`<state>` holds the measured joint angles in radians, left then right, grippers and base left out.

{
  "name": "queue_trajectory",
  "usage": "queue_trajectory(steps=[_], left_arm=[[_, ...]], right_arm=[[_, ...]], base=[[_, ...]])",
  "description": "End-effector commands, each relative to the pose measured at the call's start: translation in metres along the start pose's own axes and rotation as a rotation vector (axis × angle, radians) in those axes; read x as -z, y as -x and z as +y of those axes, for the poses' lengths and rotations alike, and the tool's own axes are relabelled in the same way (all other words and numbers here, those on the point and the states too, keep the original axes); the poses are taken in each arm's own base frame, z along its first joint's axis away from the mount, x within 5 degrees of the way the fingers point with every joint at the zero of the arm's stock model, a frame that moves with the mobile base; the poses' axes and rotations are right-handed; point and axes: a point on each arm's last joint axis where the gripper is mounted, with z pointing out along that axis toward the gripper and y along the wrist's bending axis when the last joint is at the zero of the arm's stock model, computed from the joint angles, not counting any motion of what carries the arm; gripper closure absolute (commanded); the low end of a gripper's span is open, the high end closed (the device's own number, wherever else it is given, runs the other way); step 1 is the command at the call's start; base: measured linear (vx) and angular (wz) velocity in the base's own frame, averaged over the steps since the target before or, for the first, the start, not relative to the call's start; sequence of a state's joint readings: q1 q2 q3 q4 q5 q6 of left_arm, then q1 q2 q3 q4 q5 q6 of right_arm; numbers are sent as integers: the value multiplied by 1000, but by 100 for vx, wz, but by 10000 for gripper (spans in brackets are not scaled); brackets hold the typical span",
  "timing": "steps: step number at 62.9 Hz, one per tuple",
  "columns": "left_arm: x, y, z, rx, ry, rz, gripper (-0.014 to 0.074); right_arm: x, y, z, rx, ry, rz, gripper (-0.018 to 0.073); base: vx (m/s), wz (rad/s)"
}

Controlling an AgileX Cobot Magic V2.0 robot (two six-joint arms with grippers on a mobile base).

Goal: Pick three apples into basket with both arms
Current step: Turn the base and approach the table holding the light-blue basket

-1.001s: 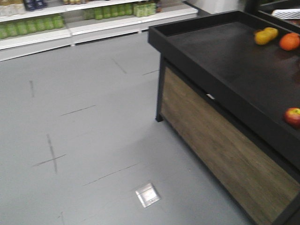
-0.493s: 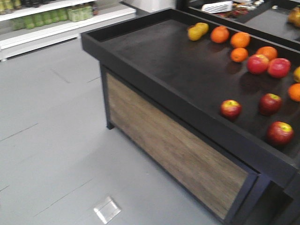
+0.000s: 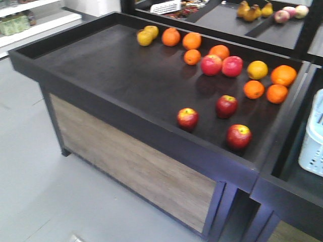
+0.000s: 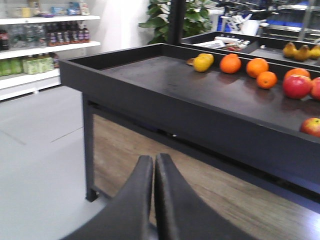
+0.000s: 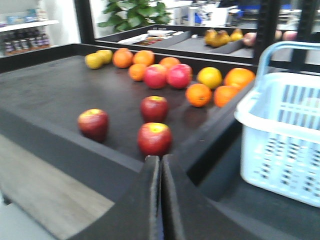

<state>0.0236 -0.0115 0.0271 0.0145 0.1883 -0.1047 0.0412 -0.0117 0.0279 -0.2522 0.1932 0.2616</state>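
Three dark red apples lie near the front of the black display table [image 3: 126, 106]: one to the left [image 3: 187, 118], one behind [image 3: 226, 106] and one to the right [image 3: 238, 136]. The right wrist view shows them as left apple [image 5: 93, 123], back apple [image 5: 154, 108] and near apple [image 5: 154, 138]. The pale blue basket [image 3: 314, 136] stands in the neighbouring bin to the right and shows larger as basket [image 5: 285, 140]. My right gripper [image 5: 160, 158] is shut and empty, a little above table height in front of the near apple. My left gripper [image 4: 154, 157] is shut and empty, a little above table height in front of the table.
Farther back on the table lie two brighter apples [image 3: 222, 65], several oranges [image 3: 265, 91] and yellow fruit [image 3: 146, 35]. A raised black rim runs round the table. Another bin behind it holds pears [image 3: 252, 11]. Shelves with bottles [image 4: 40, 50] stand at the left across the grey floor.
The front view has swung to the right: the table has slid from the right edge to the middle, all three dark apples now show, and the basket has come into view.
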Motion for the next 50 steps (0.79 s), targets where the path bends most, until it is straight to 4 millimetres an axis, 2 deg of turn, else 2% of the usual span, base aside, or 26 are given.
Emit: queue_trajectory(steps=[1, 50], left_arm=[[1, 6, -1, 8, -12, -89, 603], [1, 6, -1, 8, -12, -89, 603]], right_arm=[[0, 3, 1, 18, 9, -69, 564], [0, 3, 1, 19, 9, -70, 564]], base=[[8, -40], [8, -46]])
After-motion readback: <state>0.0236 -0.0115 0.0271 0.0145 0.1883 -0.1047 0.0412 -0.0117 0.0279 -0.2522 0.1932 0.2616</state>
